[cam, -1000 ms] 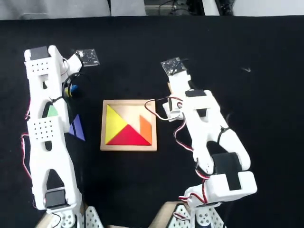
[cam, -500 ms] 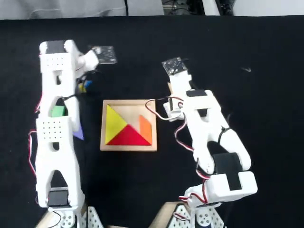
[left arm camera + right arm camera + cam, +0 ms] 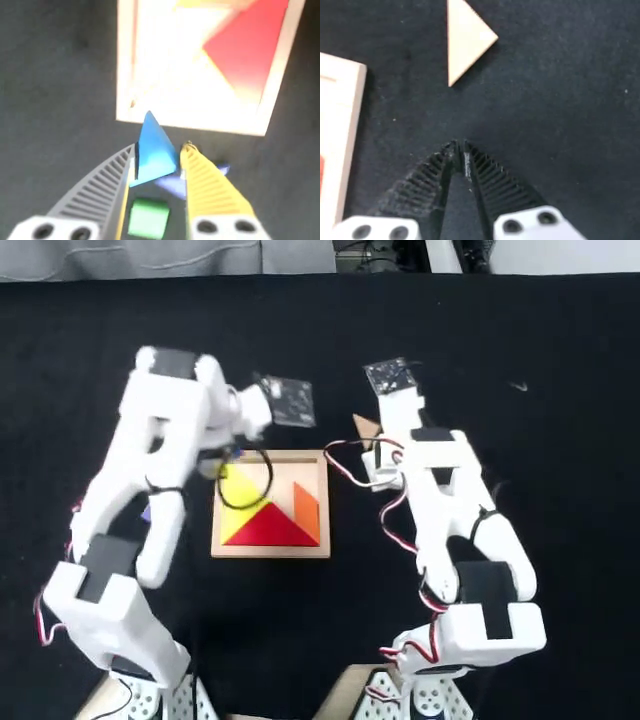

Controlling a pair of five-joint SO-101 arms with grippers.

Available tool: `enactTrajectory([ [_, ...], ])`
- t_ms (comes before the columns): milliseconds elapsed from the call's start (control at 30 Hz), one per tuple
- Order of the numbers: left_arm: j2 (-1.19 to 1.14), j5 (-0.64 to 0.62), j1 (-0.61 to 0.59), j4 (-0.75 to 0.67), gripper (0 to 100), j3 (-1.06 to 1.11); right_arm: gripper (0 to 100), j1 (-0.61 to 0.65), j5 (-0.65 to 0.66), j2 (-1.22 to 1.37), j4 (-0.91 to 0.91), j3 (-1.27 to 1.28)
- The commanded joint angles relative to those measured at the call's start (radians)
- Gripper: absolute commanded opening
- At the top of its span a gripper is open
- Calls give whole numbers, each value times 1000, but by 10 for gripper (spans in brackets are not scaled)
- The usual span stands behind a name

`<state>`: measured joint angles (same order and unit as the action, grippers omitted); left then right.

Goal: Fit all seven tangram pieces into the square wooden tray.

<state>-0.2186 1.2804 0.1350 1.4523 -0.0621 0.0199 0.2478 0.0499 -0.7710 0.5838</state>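
The square wooden tray holds a yellow triangle, a red triangle and an orange piece. My left gripper is shut on a blue triangle, held just off one edge of the tray; in the high view it hangs over the tray's far left corner. Under it lie a green piece and a purple piece. My right gripper is shut and empty on the cloth right of the tray, a short way from a plain wooden triangle.
Black cloth covers the table. The wooden triangle lies just beyond the tray's far right corner. A sliver of the purple piece shows left of the tray, beside the left arm. The tray's far half has bare wood.
The left arm swung right from the loose pieces at the left to the tray's far left corner, carrying the blue triangle. The right arm shifted slightly to the right.
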Motion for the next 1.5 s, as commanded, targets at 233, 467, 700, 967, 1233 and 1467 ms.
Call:
enactTrajectory([
  [233,80,-178,82,-459,44,278,11,-74,5,-7,18,-87],
  [467,28,-173,82,-476,45,269,11,-72,5,-5,18,-87],
  [700,-35,-141,79,-471,45,231,11,-71,5,-5,18,-87],
  [967,-41,-141,77,-476,151,220,11,-71,5,-5,18,-87],
  [1233,-43,-140,76,-477,158,220,11,-71,5,-5,18,-87],
  [1467,-44,-140,73,-476,161,194,11,-71,5,-5,18,-87],
])
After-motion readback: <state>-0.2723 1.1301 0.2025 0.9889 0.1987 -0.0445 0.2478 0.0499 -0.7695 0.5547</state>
